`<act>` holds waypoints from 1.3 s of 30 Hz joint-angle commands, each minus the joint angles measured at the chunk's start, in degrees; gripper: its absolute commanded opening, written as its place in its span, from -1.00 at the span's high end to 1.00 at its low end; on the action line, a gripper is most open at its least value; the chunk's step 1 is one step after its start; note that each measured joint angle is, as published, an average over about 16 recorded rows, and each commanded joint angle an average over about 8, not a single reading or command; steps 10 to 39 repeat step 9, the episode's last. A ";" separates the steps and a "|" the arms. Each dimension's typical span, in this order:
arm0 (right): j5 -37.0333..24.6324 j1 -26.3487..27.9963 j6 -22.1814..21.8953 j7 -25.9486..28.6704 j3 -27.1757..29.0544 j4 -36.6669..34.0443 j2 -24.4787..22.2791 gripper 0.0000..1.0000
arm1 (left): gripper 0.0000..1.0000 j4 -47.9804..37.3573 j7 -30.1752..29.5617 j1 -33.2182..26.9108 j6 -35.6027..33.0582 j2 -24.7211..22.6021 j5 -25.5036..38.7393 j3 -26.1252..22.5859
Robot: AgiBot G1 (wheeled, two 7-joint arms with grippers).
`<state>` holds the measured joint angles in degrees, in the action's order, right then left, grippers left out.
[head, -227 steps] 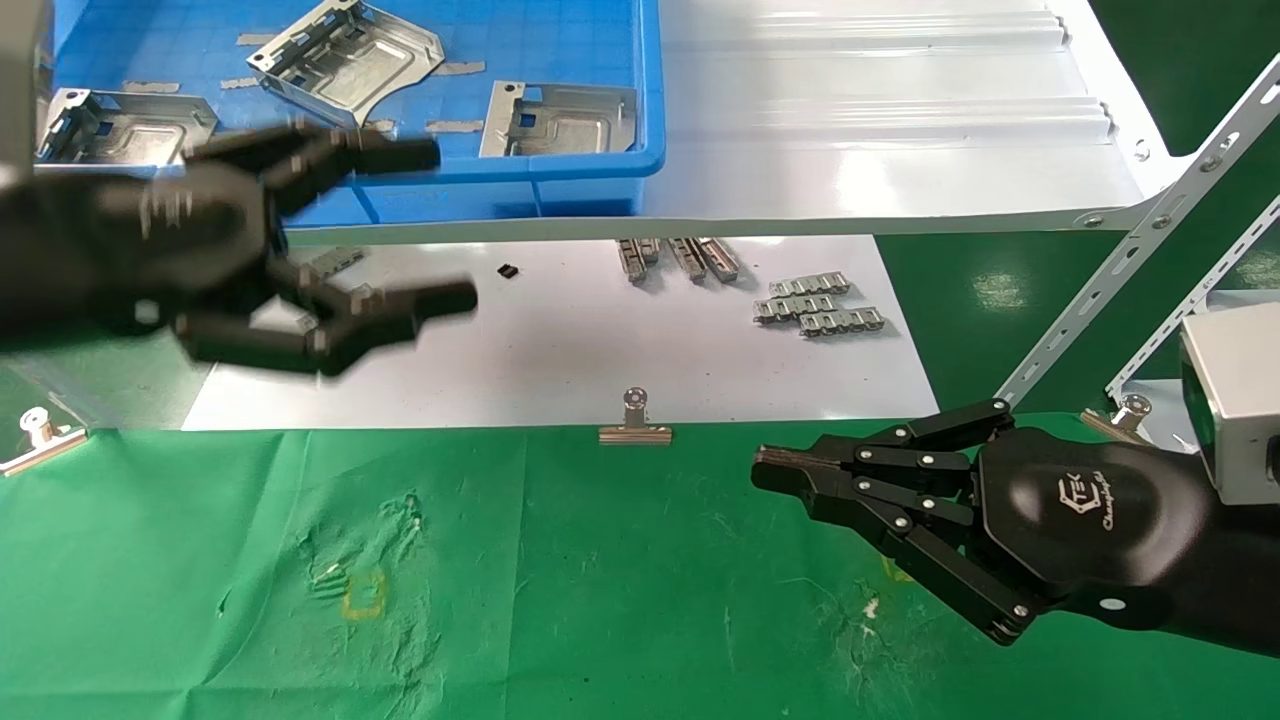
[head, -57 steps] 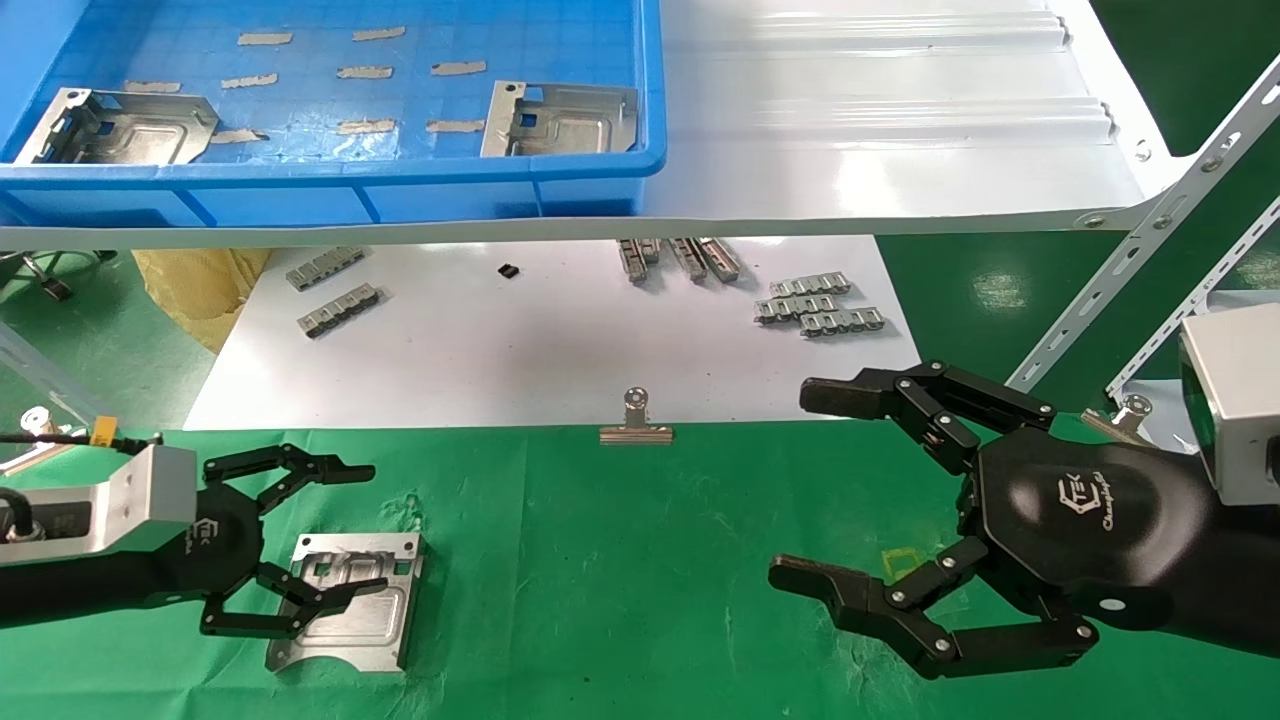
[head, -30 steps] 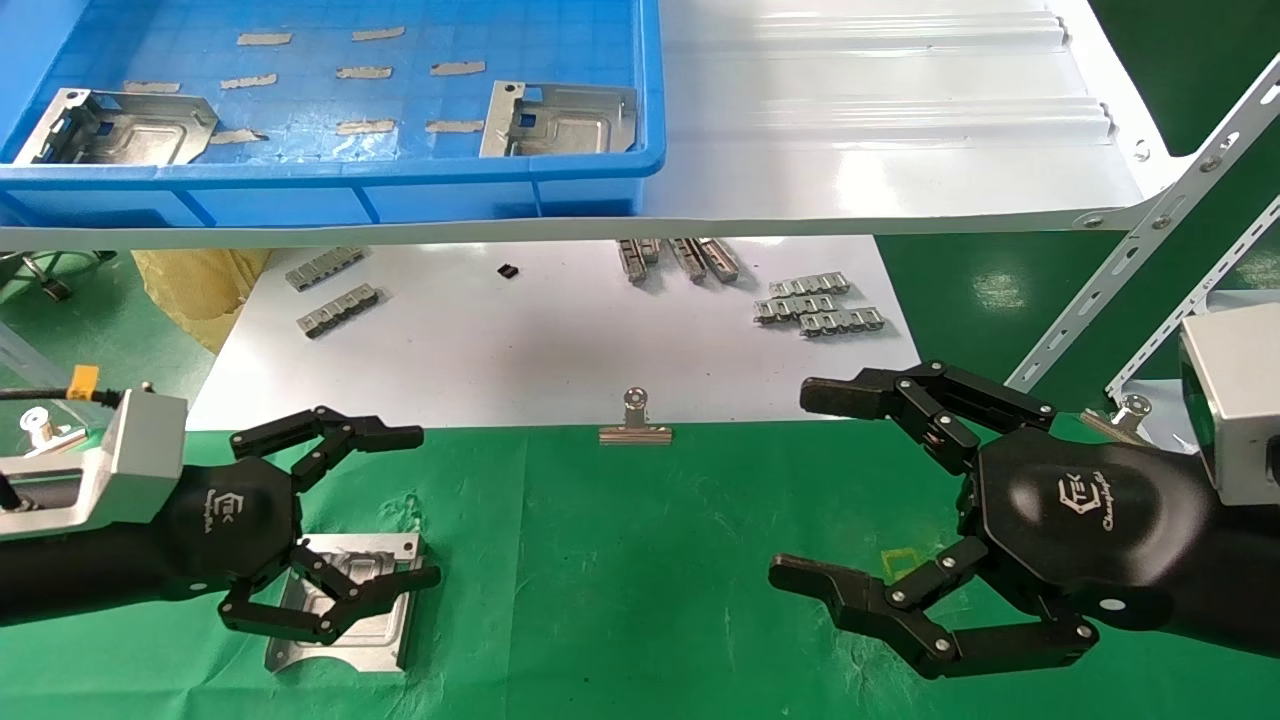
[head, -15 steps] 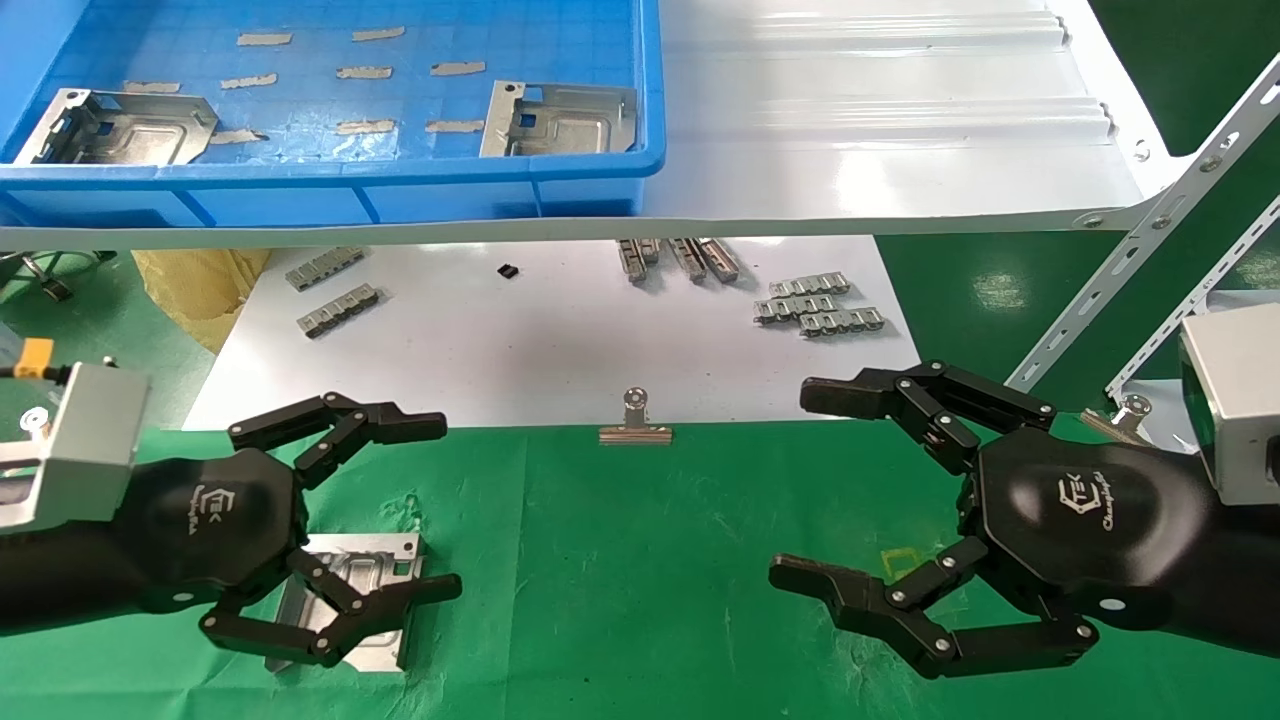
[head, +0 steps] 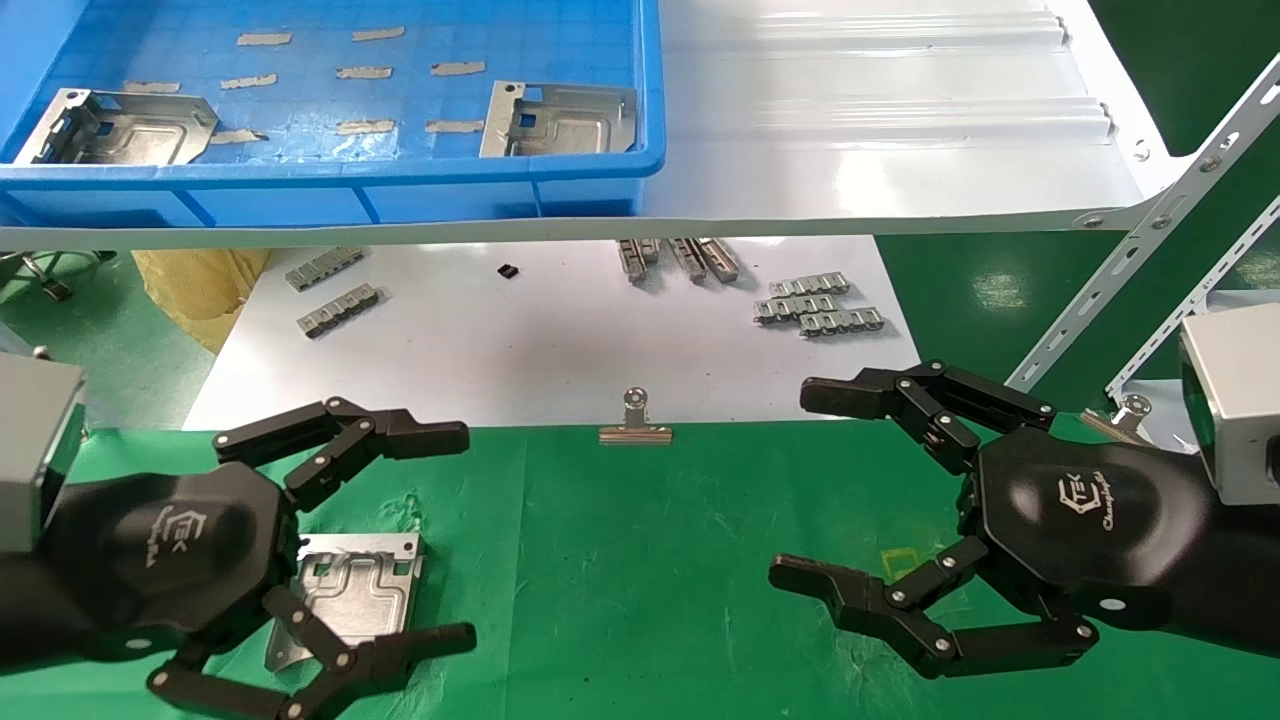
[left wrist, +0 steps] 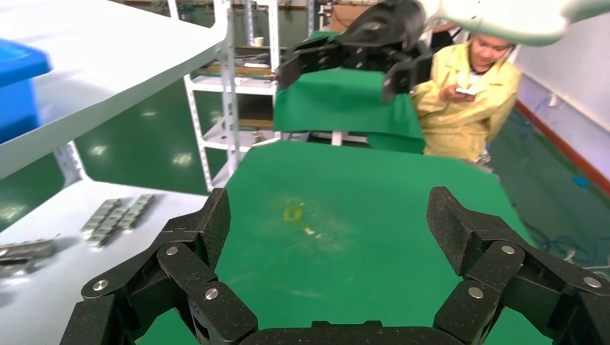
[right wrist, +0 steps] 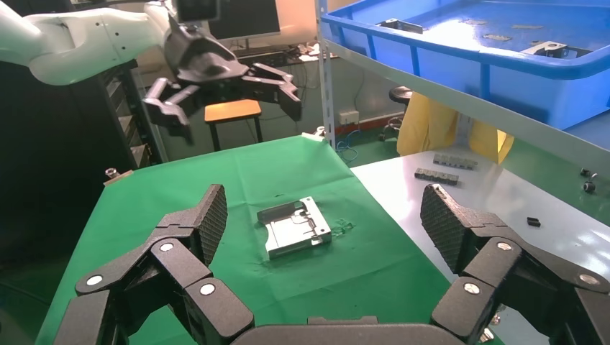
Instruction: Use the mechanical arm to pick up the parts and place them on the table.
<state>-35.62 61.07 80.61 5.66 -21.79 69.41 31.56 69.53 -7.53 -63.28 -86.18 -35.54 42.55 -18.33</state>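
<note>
One silvery part [head: 352,590] lies flat on the green table cloth [head: 620,560] at the left; it also shows in the right wrist view [right wrist: 295,228]. My left gripper [head: 455,535] hovers above it, open and empty, not touching it; its wrist view [left wrist: 331,230] shows only bare cloth between the fingers. My right gripper [head: 800,485] is open and empty over the cloth at the right [right wrist: 327,215]. Two more parts [head: 120,125] [head: 560,120] lie in the blue crate [head: 400,170] on the shelf.
A glossy white sheet [head: 560,340] behind the cloth carries small grey chain-like strips [head: 820,305]. A binder clip [head: 635,420] sits on its front edge. A white shelf [head: 880,130] overhangs it. Slotted metal bars [head: 1130,260] stand at the right.
My left gripper carried a part from the crate, set it on the cloth, let go and has risen away from it. My right gripper opened earlier and has since stayed still.
</note>
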 commanded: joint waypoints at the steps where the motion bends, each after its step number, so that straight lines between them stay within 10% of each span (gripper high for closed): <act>1: 0.00 0.00 0.00 0.00 0.00 0.00 0.00 -1.00 | -1.00 1.86 -1.49 0.79 0.23 0.24 -0.32 1.06; 39: 0.00 -0.01 -0.01 0.00 0.00 -0.01 0.00 -1.00 | -1.00 6.00 -4.31 2.50 0.65 0.78 -1.07 3.42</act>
